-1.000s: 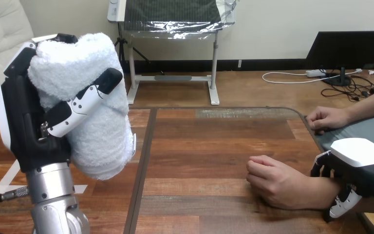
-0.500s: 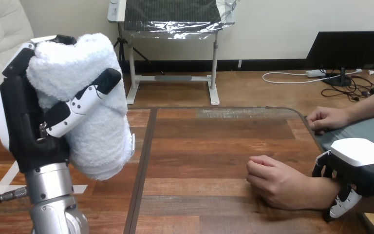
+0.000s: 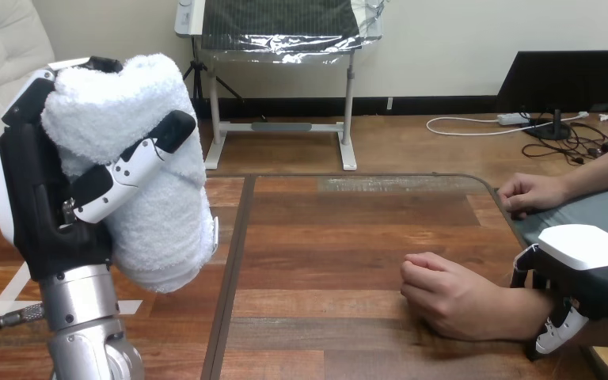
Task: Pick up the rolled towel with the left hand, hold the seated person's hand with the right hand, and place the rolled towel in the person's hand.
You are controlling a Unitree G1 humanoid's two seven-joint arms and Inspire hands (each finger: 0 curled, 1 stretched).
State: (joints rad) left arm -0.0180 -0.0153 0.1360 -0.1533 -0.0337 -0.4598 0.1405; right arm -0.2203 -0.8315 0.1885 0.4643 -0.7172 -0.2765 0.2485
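Where the left arm rises from the view's lower left, its silver forearm stands nearly upright and ends in the left hand point(image 3: 38, 198), raised well above the table point(image 3: 324, 237). The left hand grips the rolled towel point(image 3: 162, 222), a thick white roll held roughly upright, its upper end level with the top of the hand and its lower end hanging clear of the wood. The thumb point(image 3: 131, 168) lies diagonally across the front of the roll and presses into the pile; the fingers wrap round the back of the roll, where only their tips show above the towel's upper end. A dark seam point(image 3: 233, 261) runs down the table just right of the towel.

Right of centre, the person's hand point(image 3: 451, 297) rests on the table in a loose fist, knuckles toward the view's left, well apart from the towel. A second hand of the person point(image 3: 532, 192) lies farther back at the table's right edge.

At the lower right, the right hand point(image 3: 582, 265) sits over the person's wrist point(image 3: 534, 305). Its fingers point(image 3: 522, 273) curl down on the wrist's far side and its thumb point(image 3: 558, 332) closes on the near side, so the wrist is clasped between them.
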